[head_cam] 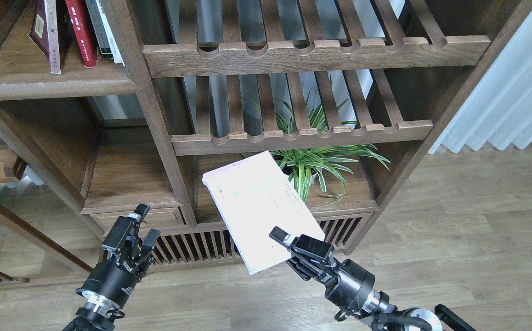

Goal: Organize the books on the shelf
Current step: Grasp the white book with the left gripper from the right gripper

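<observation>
My right gripper [288, 244] is shut on the lower corner of the pale lavender-white book [259, 209]. It holds the book tilted, cover up, low in front of the bookcase's cabinet doors. My left gripper [133, 228] is open and empty, low at the left in front of the small drawer. A maroon book [41, 27] and a red book [80, 32] stand leaning on the dark-brown shelf [50, 85] at the top left, with a few other books [103, 30] beside them.
Two slatted racks [312, 48] with scalloped rails fill the bookcase's middle. A potted spider plant [321, 161] sits below them, just right of the held book. A thick post [155, 133] divides the bays. A white curtain [509, 92] hangs at the right.
</observation>
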